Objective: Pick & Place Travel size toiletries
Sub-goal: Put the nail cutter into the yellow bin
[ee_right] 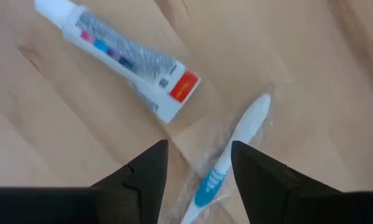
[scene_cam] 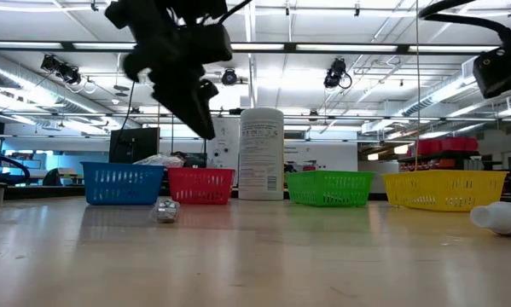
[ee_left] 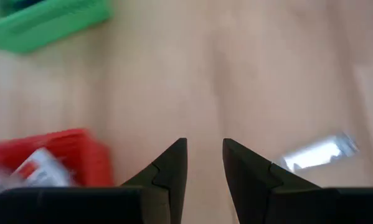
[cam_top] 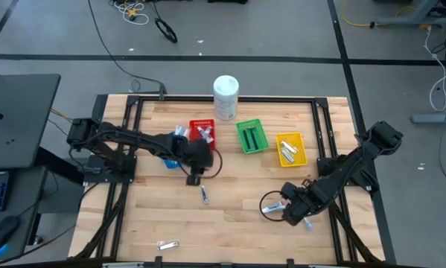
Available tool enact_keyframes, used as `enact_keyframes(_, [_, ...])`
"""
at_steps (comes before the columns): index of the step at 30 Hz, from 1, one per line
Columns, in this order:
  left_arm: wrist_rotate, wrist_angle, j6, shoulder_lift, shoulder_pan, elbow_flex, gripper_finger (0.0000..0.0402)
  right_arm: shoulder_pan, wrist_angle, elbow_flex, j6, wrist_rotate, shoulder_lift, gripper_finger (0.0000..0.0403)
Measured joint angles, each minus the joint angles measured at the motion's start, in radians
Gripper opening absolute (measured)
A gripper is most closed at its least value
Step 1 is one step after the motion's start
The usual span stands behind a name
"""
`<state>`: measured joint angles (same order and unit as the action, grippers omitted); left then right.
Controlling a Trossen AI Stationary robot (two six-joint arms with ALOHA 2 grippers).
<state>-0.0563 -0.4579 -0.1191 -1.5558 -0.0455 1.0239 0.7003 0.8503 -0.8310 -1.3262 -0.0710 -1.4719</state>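
My right gripper hangs low over the near right part of the table, jaws apart and empty; my right wrist view shows what lies under it: a white-and-blue toothbrush in clear wrap running between my fingertips, and a white toothpaste tube with a red patch just beside it, the two ends close together. From above, these same things are partly hidden under my own right arm. My left gripper hovers near the table's middle, jaws narrowly apart with nothing in them; its wrist view shows a silvery sachet lying off to one side, and the red basket with packets inside. The high view adds what neither wrist sees: another small item alone near the front edge, the yellow basket holding pale pieces, and the white tub at the back. The low view alone shows the blue basket clearly.
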Motion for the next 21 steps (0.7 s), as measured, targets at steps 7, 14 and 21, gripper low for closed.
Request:
enact_keyframes(7, [0.078, 0.024, -0.233, 0.0, -0.097, -0.077, 0.0112, 0.0, 0.005, 0.0, 0.024, -0.006, 0.0, 0.0185])
enact_keyframes(14, [0.14, 0.179, -0.284, 0.0, -0.156, -0.137, 0.0116, -0.002, 0.002, 0.0, 0.031, -0.007, 0.0, 0.0185])
enact_keyframes(21, [0.172, 0.196, -0.346, -0.007, -0.169, -0.138, 0.0173, -0.003, -0.002, 0.0, 0.063, -0.006, 0.0, 0.0185])
